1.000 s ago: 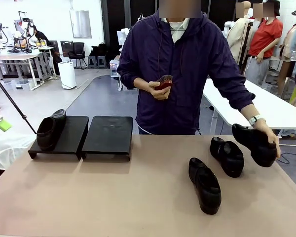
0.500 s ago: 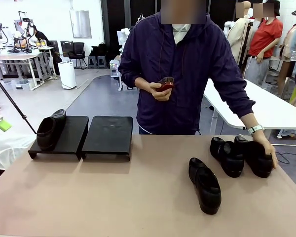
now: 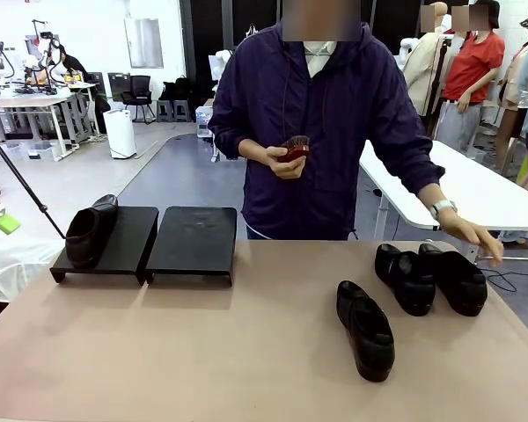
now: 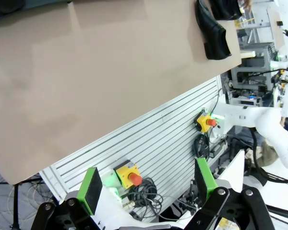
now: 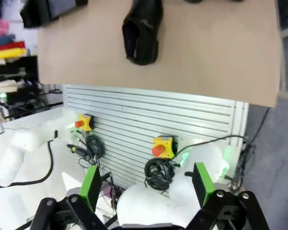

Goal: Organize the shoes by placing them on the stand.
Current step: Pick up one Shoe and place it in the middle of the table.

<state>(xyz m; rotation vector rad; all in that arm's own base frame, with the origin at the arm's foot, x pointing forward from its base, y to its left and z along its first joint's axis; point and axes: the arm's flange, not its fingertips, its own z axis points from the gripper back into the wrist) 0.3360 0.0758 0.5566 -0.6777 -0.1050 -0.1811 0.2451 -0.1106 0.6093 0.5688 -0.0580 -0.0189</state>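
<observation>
Resting at left, one glossy round-toed shoe (image 3: 90, 233) occupied the flat black stand (image 3: 194, 242); three shoes (image 3: 365, 330) lay on the tan worktop (image 3: 202, 352). Left gripper (image 4: 148, 184) and right gripper (image 5: 146, 184) stood spread.

- The stand (image 3: 192, 242) is set far left on the tabletop (image 3: 202, 360).
- One shoe (image 3: 90, 232) is laid on its left half.
- Two shoes (image 3: 405, 280) are set side by side, far right.
- A fourth shoe (image 3: 365, 330) is laid before them, leftward.

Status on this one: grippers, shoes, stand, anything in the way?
Both open, empty: left gripper, right gripper. One shoe on the stand, left half; three shoes on the table, right side. Person's hand hovers by the rightmost shoe.
</observation>
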